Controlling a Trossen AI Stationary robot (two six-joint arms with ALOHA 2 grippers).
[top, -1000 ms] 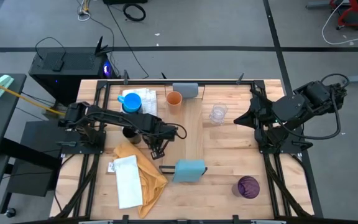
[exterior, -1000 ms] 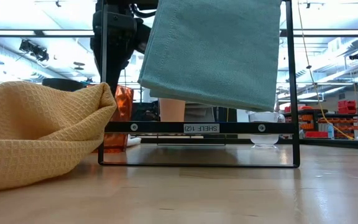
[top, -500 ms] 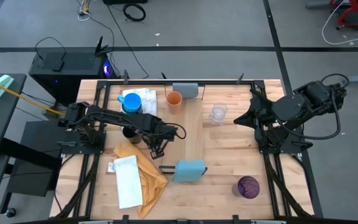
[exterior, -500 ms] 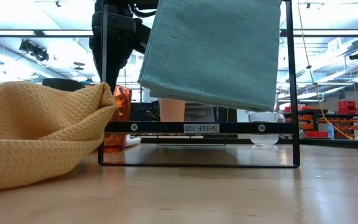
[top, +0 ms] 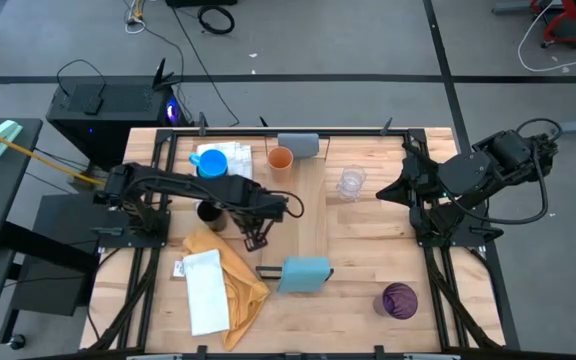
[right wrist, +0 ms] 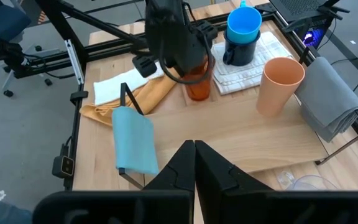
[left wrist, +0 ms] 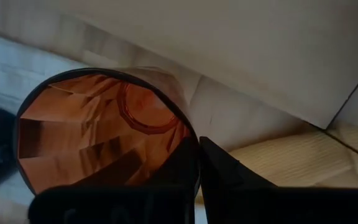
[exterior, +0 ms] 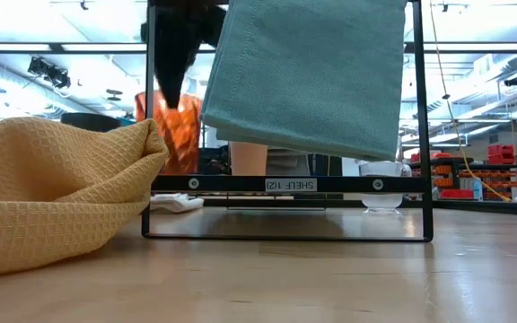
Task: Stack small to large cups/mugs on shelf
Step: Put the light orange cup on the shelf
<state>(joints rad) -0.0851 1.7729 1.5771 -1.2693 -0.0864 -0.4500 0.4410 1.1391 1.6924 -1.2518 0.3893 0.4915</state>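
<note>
My left gripper is shut on the amber translucent cup, which hangs above the table beside the shelf, near the yellow cloth. The cup also shows in the right wrist view. The orange cup stands on its base at the shelf's far end, by the grey cloth. The light blue cloth is draped over the near end. My right gripper is shut and empty at the table's right side. My left gripper holds the amber cup by its rim, with one finger inside the cup and the other outside it. The fingers come from above, pointing down. The cup hangs about upright below them, lifted clear of the table.
A bright blue mug sits inside a navy mug on a white cloth at the far left. A black cup, a clear glass and a purple cup stand on the table. A yellow cloth and a white cloth lie near left.
My left gripper has gone up with the amber cup. The cup stood on the table beside the yellow cloth a second ago and now hangs clear above it, still about upright.
</note>
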